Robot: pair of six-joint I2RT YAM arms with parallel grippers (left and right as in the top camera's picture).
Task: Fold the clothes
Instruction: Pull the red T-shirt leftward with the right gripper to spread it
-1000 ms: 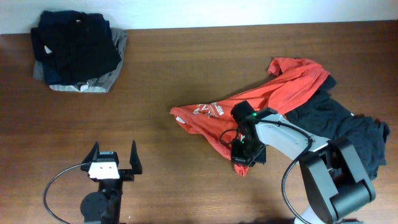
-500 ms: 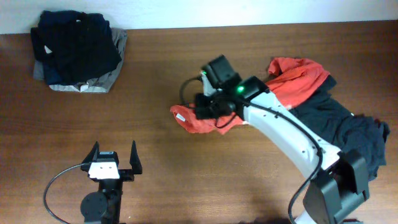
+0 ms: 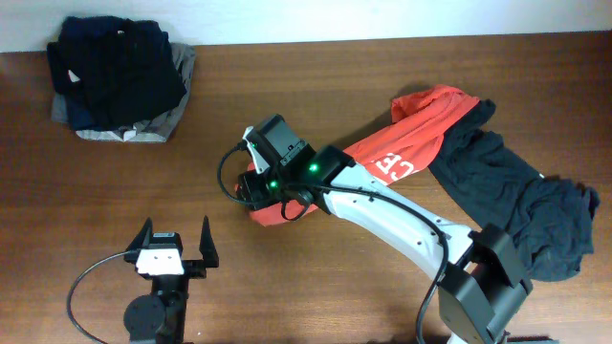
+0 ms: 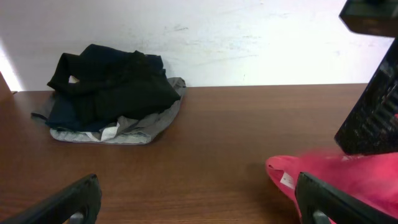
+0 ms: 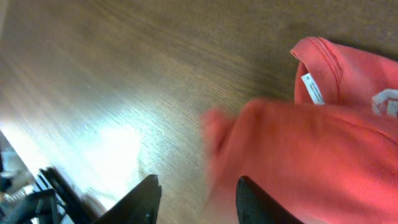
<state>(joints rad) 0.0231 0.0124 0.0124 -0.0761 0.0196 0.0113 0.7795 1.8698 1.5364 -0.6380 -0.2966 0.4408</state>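
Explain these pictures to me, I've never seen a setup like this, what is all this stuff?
These are two robot arms at a wooden table. One picture looks down from above; the other two come from a camera on each wrist, showing that arm's own fingers. On the table lie a red-orange T-shirt with white lettering, a black garment against its right side, and a pile of dark and grey clothes at the far left. The left gripper sits open and empty. The right gripper is over the shirt's left end, jaws apart; the cloth there is blurred, so I can't tell whether it's held.
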